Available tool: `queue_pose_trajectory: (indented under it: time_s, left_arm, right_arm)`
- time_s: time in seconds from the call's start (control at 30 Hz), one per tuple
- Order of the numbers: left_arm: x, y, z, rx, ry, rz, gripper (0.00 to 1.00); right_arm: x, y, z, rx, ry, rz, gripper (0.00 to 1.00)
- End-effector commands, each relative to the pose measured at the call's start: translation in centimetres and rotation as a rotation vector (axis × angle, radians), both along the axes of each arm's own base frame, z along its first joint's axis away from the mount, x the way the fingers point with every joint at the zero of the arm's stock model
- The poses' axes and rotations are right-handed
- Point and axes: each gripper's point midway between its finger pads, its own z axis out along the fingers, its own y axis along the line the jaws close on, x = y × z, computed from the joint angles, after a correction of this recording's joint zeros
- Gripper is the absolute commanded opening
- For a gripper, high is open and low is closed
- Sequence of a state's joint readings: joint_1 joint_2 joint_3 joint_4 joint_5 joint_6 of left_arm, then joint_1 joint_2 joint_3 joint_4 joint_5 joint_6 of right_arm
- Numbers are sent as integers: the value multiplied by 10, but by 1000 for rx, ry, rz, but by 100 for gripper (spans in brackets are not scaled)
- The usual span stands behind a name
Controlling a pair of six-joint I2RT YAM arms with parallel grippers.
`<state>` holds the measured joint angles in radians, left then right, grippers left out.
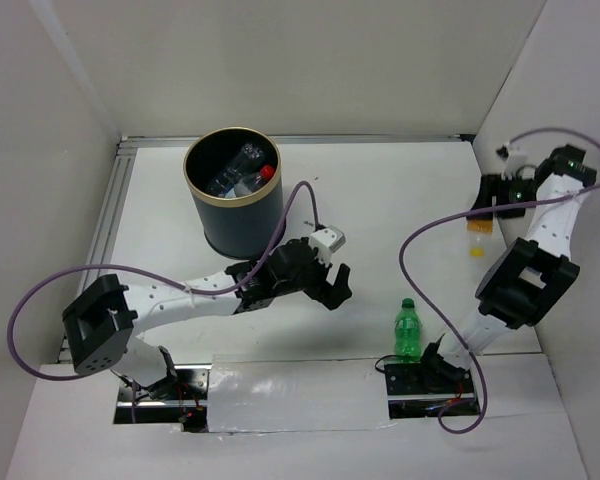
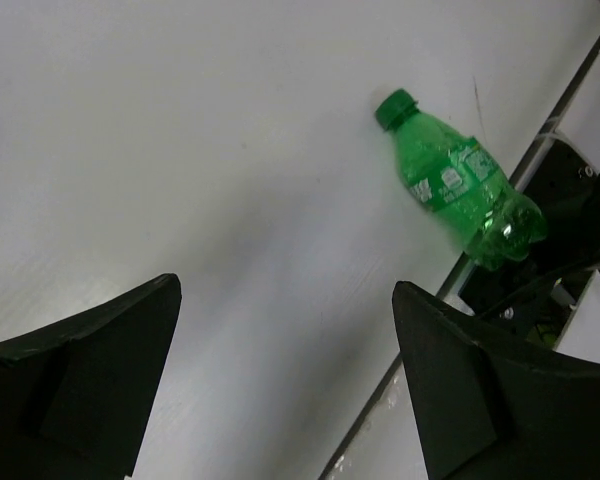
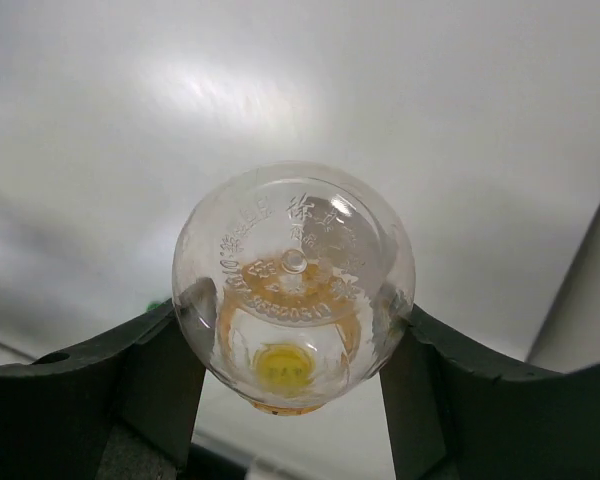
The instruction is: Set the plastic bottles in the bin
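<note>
An orange-yellow bottle (image 3: 293,285) fills the right wrist view bottom-first, and both fingers of my right gripper (image 3: 291,322) press against its sides. From above, that bottle (image 1: 478,232) shows near the right wall, below my right gripper (image 1: 495,195). A green bottle (image 1: 408,328) lies on its side near the front edge, right of centre. It also shows in the left wrist view (image 2: 460,185). My left gripper (image 1: 335,285) hovers open mid-table, left of it, its fingers (image 2: 287,290) wide apart and empty. The bin (image 1: 235,228) stands at the back left with bottles (image 1: 242,170) inside.
White walls close the table on the left, back and right. A metal rail (image 1: 115,200) runs along the left side. The arm bases and their purple cables (image 1: 420,250) sit at the near edge, the right base close to the green bottle.
</note>
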<state>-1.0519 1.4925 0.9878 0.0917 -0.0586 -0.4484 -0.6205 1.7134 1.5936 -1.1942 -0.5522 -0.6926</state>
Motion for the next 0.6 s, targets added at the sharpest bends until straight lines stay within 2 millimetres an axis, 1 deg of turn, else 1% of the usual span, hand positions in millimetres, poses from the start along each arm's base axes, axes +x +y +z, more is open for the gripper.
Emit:
queue_pose_trajectory:
  time_s: [0.0, 0.03, 0.07, 0.1, 0.13, 0.17, 0.2, 0.23, 0.27, 0.3, 0.33, 0.37, 0.4, 0.43, 0.47, 0.5, 0.53, 0.57]
  left_arm:
    - [-21, 0, 12, -105, 61, -37, 100]
    - [-25, 1, 12, -124, 71, -43, 100]
    - [-30, 5, 3, -119, 95, -47, 100]
    - [-36, 5, -1, -123, 116, -65, 100]
    - [-40, 6, 0, -132, 131, -73, 100]
    - [-43, 6, -3, -134, 140, -89, 100]
    - [-47, 8, -9, -123, 154, -101, 98]
    - [-50, 8, -11, -130, 167, -110, 98]
    - [-52, 10, -16, -120, 173, -108, 98]
    - [-60, 12, -24, -113, 186, -130, 98]
    - [-61, 14, -28, -105, 191, -129, 97]
    - [-60, 16, -32, -95, 190, -116, 97]
    - [-65, 19, -40, -78, 200, -123, 97]
    - [-65, 21, -44, -69, 201, -114, 97]
    - [-66, 23, -45, -69, 201, -114, 97]
    - [-72, 25, -48, -63, 204, -124, 97]
    - [-69, 24, -46, -70, 194, -115, 97]
    - [-70, 26, -46, -75, 190, -115, 97]
  right_arm:
    - [45, 63, 82, 145, -328, 292, 15]
    - [61, 97, 115, 208, -464, 403, 15]
    - [69, 115, 129, 236, -531, 468, 15]
    - [82, 133, 155, 217, -658, 541, 13]
    - [83, 179, 171, 285, -726, 654, 11]
    - [88, 200, 182, 299, -772, 686, 11]
    - [103, 219, 232, 196, -1013, 759, 11]
    - [103, 240, 243, 241, -1030, 741, 11]
    - [98, 283, 250, 271, -1080, 831, 10]
    - [105, 304, 261, 265, -1136, 866, 10]
    - [110, 323, 267, 272, -1150, 888, 10]
    - [107, 341, 297, 282, -1205, 919, 10]
    - [115, 373, 286, 339, -1167, 953, 10]
    - [116, 387, 292, 367, -1166, 957, 10]
    - [108, 408, 310, 376, -1219, 990, 10]
    - [114, 421, 303, 394, -1206, 993, 10]
    - [114, 431, 308, 397, -1227, 1002, 10]
    - [109, 440, 319, 414, -1253, 1018, 10]
